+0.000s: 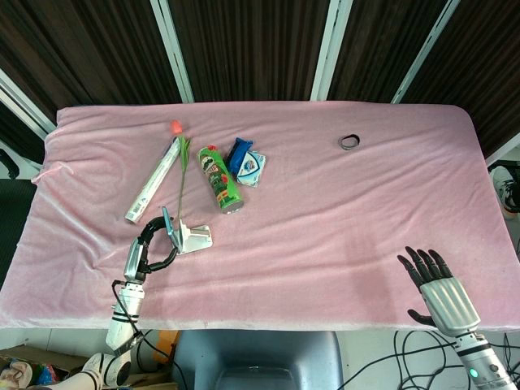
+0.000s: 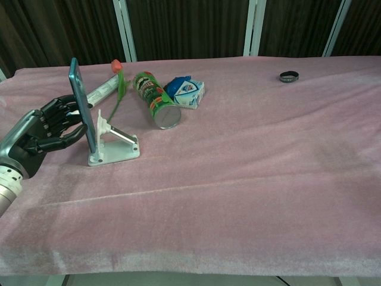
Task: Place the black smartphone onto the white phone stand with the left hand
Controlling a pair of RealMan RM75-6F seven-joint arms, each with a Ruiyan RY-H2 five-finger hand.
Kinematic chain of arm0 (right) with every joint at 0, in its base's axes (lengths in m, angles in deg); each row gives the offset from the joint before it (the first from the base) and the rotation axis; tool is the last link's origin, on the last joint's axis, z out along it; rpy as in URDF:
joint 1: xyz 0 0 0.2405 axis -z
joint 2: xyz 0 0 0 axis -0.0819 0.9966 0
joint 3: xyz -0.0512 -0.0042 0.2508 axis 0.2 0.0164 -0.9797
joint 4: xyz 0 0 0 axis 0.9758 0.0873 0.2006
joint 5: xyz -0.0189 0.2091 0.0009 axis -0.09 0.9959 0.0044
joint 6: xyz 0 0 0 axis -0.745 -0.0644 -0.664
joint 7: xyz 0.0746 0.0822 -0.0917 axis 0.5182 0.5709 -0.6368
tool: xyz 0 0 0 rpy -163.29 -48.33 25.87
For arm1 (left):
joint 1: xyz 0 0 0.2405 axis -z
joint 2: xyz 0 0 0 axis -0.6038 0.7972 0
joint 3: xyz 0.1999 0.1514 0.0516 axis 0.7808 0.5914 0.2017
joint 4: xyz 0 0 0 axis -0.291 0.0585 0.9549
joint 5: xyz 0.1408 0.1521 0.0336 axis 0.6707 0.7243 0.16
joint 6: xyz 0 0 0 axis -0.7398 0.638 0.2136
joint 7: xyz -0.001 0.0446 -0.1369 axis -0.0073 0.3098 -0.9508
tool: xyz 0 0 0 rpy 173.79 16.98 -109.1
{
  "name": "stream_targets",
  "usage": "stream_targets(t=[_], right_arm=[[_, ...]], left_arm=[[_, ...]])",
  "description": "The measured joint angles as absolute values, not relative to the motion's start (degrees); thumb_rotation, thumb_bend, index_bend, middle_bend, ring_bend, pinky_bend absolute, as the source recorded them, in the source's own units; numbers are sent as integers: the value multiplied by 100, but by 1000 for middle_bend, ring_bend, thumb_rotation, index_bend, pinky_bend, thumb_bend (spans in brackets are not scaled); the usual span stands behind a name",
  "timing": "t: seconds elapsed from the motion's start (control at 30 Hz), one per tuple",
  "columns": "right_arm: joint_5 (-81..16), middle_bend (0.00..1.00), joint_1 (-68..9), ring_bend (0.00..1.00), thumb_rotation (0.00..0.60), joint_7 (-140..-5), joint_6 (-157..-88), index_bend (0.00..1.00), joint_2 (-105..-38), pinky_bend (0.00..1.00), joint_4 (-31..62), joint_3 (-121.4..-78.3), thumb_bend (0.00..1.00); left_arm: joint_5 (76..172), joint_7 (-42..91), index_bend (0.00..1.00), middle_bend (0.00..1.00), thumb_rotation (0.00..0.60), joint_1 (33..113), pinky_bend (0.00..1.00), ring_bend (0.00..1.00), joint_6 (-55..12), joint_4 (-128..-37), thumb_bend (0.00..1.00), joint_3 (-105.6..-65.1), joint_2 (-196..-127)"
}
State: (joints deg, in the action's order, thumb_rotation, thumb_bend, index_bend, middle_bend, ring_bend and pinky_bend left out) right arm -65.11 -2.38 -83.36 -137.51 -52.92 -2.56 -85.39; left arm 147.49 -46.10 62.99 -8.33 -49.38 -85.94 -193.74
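My left hand [image 2: 44,128] grips the smartphone [image 2: 82,102], which stands nearly upright and shows a blue-teal edge. The phone is right beside the back of the white phone stand [image 2: 113,146], at its left side; whether they touch I cannot tell. In the head view the same left hand [image 1: 149,248] holds the smartphone [image 1: 168,227] just left of the stand [image 1: 193,237]. My right hand [image 1: 439,288] hovers open at the table's near right edge, fingers spread, holding nothing.
Behind the stand lie a silver tube [image 2: 89,101], a red-tipped flower stem [image 2: 119,83], a green can [image 2: 156,100] and a blue-white packet [image 2: 187,90]. A small dark ring [image 2: 289,76] sits far right. Pink cloth [image 2: 250,167] covers the table.
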Motion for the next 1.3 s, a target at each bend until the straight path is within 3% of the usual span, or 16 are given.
stream_targets(t=[0.53,0.83,0.97,1.03,1.13,1.2,1.3], right_arm=[[-6516,0,-224,0,600,-8250,-13789,0,-5260,39,-227,-8547,194],[-6529,0,-223,0,600,-8237,-13796,0,-5249,39,-234,-8547,193],[-6523,0,-222,0,600,-8243,-13795,0,-5253,39,-233,-8550,194],[-6524,0,-221,0,600,-8243,-13795,0,-5251,39,-236,-8551,194],[-6527,0,-220,0,600,-8237,-13801,0,-5251,39,-235,-8551,194],[-6529,0,-219,0,600,-8236,-13801,0,-5248,39,-237,-8550,193],[-6536,0,-218,0,600,-8231,-13806,0,-5244,39,-238,-8549,193]], left_arm=[[14690,-4724,647,875,600,6440,109,475,-1153,-4429,364,-8580,-19579],[14692,-4759,599,796,600,6459,97,428,-1223,-4180,364,-8537,-19654],[14759,-4750,457,541,600,6461,62,280,-1166,-4091,345,-8472,-19670],[14818,-4745,331,375,600,6466,31,174,-1164,-4060,336,-8400,-19665],[14876,-4754,67,79,600,6481,0,13,-1242,-4052,315,-8310,-19635],[14865,-4773,7,11,600,6493,0,0,-1314,-4087,306,-8309,-19605],[14828,-4766,0,0,600,6500,0,0,-1350,-4133,295,-8331,-19571]])
